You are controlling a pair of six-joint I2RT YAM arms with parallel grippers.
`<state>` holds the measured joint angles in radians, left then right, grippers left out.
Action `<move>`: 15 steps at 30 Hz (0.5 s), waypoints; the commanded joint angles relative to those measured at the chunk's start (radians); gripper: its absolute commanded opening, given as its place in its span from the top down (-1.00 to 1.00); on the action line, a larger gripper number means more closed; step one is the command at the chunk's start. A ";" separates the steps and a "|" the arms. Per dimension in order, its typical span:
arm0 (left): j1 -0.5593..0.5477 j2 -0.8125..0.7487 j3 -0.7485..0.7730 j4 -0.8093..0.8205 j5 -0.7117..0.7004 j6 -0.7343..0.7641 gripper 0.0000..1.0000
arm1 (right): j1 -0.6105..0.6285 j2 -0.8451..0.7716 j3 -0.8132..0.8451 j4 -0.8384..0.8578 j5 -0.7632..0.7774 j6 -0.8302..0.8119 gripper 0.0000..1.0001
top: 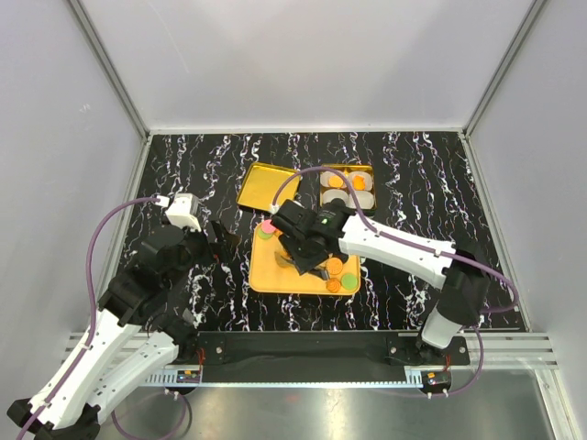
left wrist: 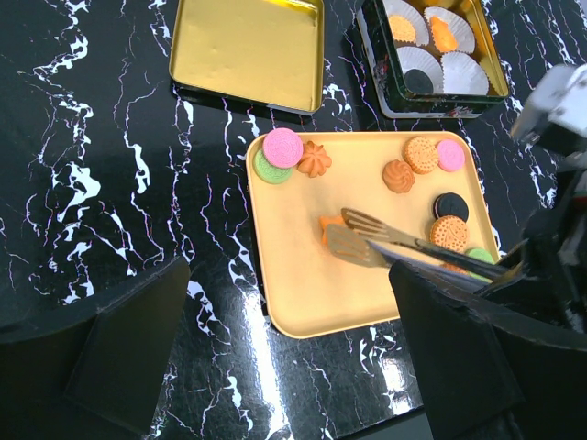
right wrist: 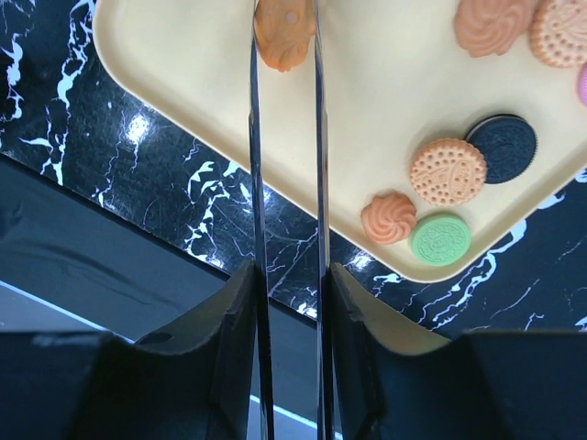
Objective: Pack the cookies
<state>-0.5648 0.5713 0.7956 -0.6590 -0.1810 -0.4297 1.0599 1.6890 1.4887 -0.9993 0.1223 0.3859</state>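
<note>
Cookies lie on a yellow-orange tray [left wrist: 303,284]: a pink one on a green one [left wrist: 282,147], an orange swirl [left wrist: 315,159], a black one [right wrist: 509,147], a green one [right wrist: 440,239] and several more orange ones. My right gripper [right wrist: 287,275] is shut on metal tongs [right wrist: 255,183]. The tong blades close around an orange cookie [right wrist: 284,32] lying on the tray. In the top view this gripper [top: 307,252] is over the tray's middle. My left gripper [left wrist: 289,275] is open and holds nothing, near the tray's left back corner.
Behind the tray stands a dark tin [left wrist: 381,87] with white pleated paper cups, some holding cookies. Its gold lid [left wrist: 248,46] lies flat to the left of it. The table [top: 413,174] is black marble-patterned, with grey walls on three sides.
</note>
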 commanded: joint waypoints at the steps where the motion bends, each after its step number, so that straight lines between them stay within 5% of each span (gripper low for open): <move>1: -0.004 -0.007 -0.001 0.036 -0.003 0.005 -0.98 | -0.050 -0.080 0.053 -0.013 0.040 -0.016 0.22; 15: -0.004 -0.001 -0.004 0.041 0.009 0.006 -0.98 | -0.421 -0.144 0.123 0.004 0.042 -0.096 0.20</move>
<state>-0.5648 0.5713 0.7956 -0.6586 -0.1802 -0.4297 0.7227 1.5856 1.5455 -1.0191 0.1383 0.3256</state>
